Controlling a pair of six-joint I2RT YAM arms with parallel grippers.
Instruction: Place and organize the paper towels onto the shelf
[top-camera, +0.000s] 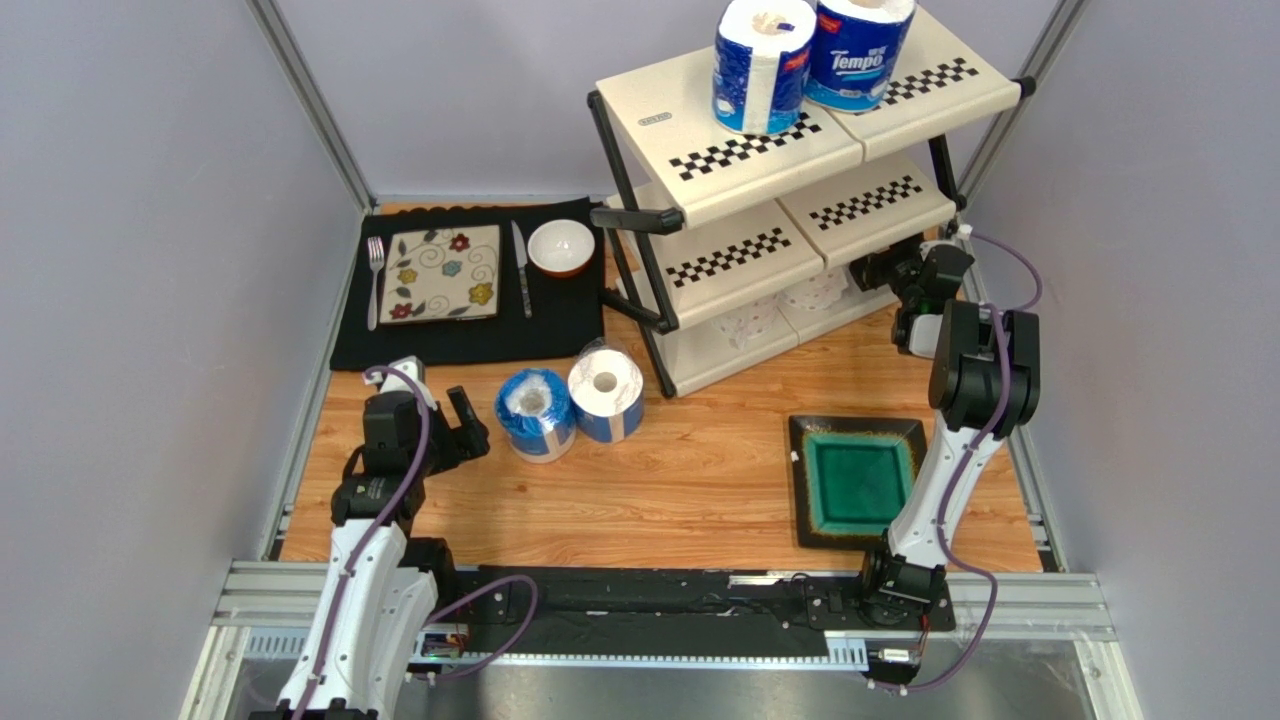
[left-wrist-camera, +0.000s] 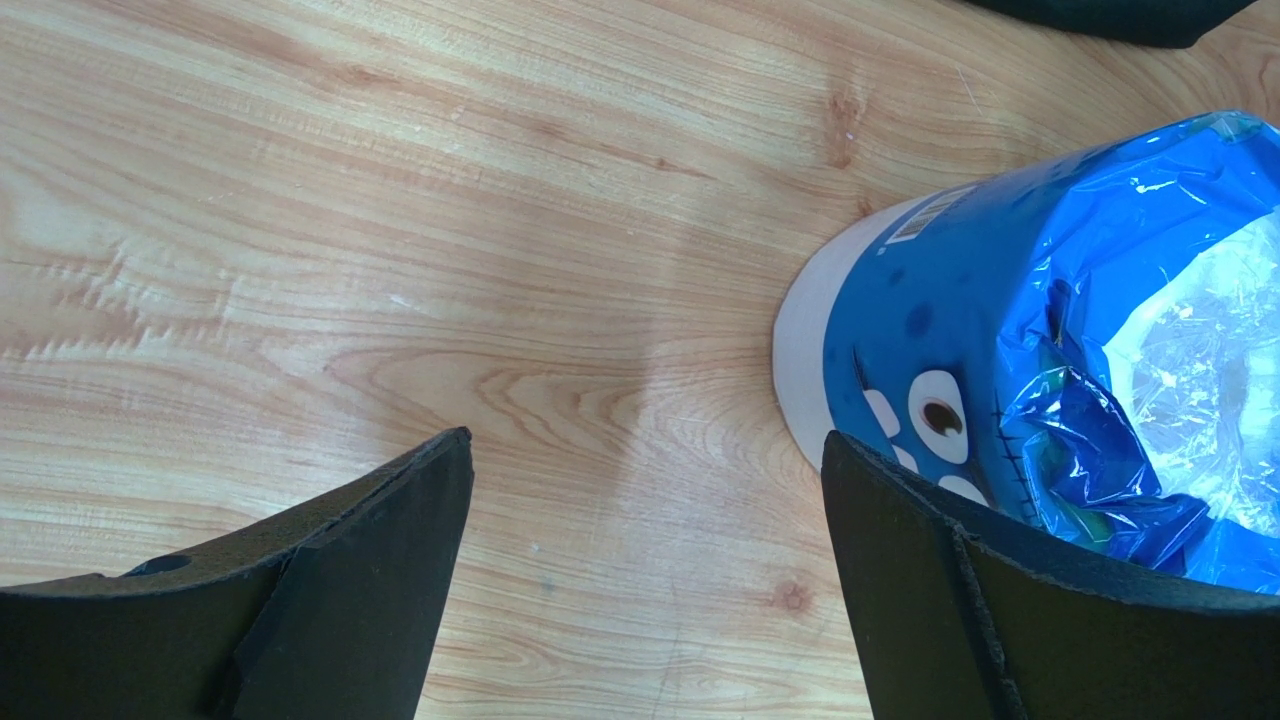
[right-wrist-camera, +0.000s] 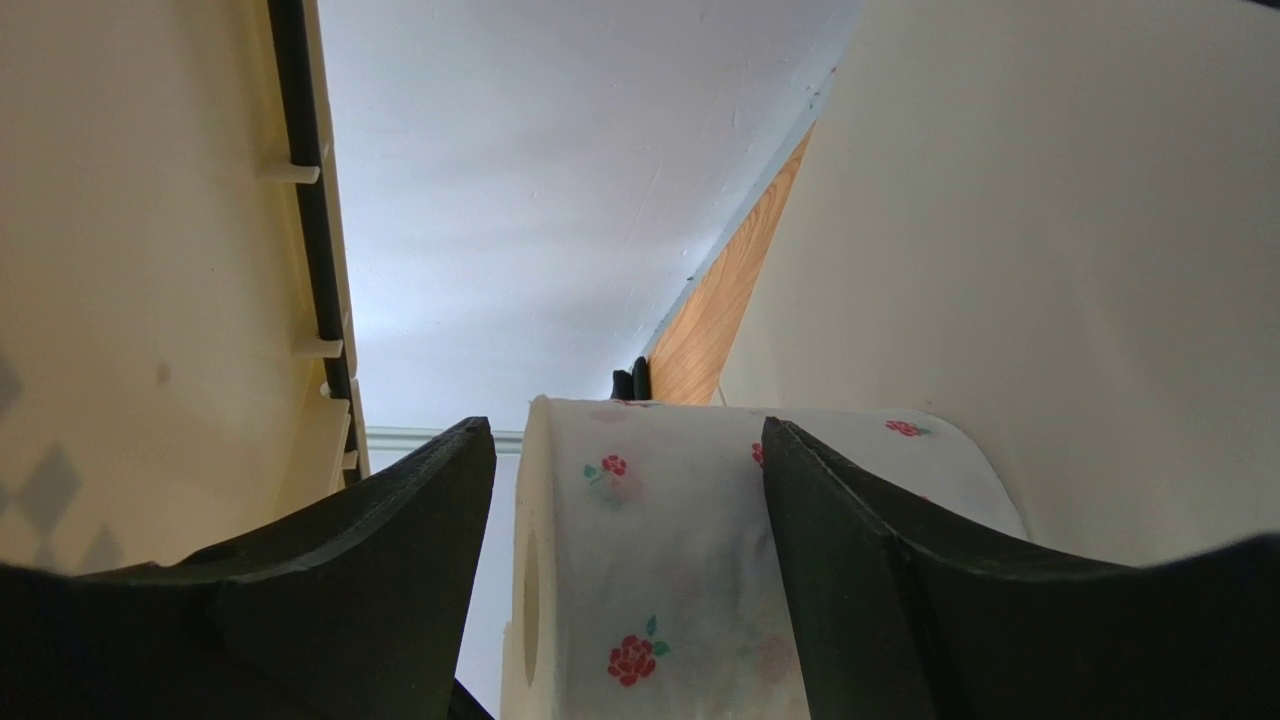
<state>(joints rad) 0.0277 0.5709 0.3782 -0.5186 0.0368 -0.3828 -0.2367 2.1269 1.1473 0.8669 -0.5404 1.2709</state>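
Note:
The shelf (top-camera: 684, 120) stands at the far right. Two blue-wrapped paper towels (top-camera: 763, 63) (top-camera: 860, 50) stand on its top tier. Two rose-printed white rolls (top-camera: 821, 293) (top-camera: 759, 320) sit in its bottom tier. Two more blue-wrapped rolls (top-camera: 537, 416) (top-camera: 606, 393) stand on the table. My left gripper (top-camera: 463, 417) is open and empty just left of them; in the left wrist view it (left-wrist-camera: 646, 450) hovers over wood with the blue roll (left-wrist-camera: 1037, 345) beside its right finger. My right gripper (top-camera: 890, 278) reaches into the bottom tier, open (right-wrist-camera: 631, 435), with a white rose-printed roll (right-wrist-camera: 661, 570) just beyond its fingers.
A black mat (top-camera: 451, 338) at the far left carries a floral plate (top-camera: 442, 273), a fork (top-camera: 374, 278), a knife (top-camera: 520, 267) and a bowl (top-camera: 561, 245). A green square tray (top-camera: 857, 477) lies on the table near the right arm. Grey walls enclose the table.

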